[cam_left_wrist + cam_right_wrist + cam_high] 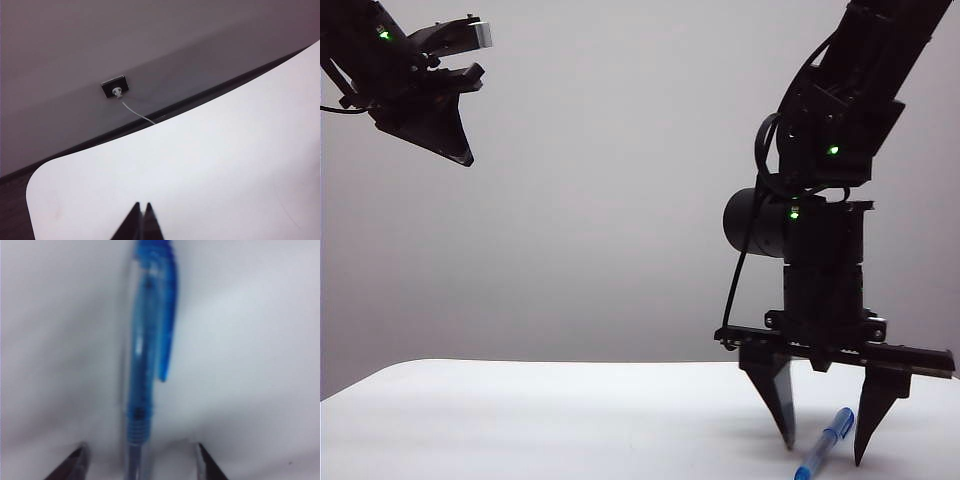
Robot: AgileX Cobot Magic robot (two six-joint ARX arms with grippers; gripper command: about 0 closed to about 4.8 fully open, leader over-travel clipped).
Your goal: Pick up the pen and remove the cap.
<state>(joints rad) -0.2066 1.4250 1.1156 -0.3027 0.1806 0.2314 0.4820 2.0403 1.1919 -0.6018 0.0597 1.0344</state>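
Observation:
The pen [823, 448] lies on the white table [520, 420] at the front right, its blue-tinted cap [838, 424] on the end pointing away. My right gripper [824, 453] points down with one fingertip on each side of the pen, open, with gaps to both fingers. In the right wrist view the cap [150, 340] with its blue clip fills the middle, and the clear barrel [134, 462] runs back between the right gripper [141, 447] fingers. My left gripper [466, 158] hangs high at the upper left, shut and empty, seen as closed tips [142, 205].
The table's rounded far corner and edge [45, 175] show in the left wrist view. Beyond it, a dark plate with a white cable [115, 87] sits on the grey wall.

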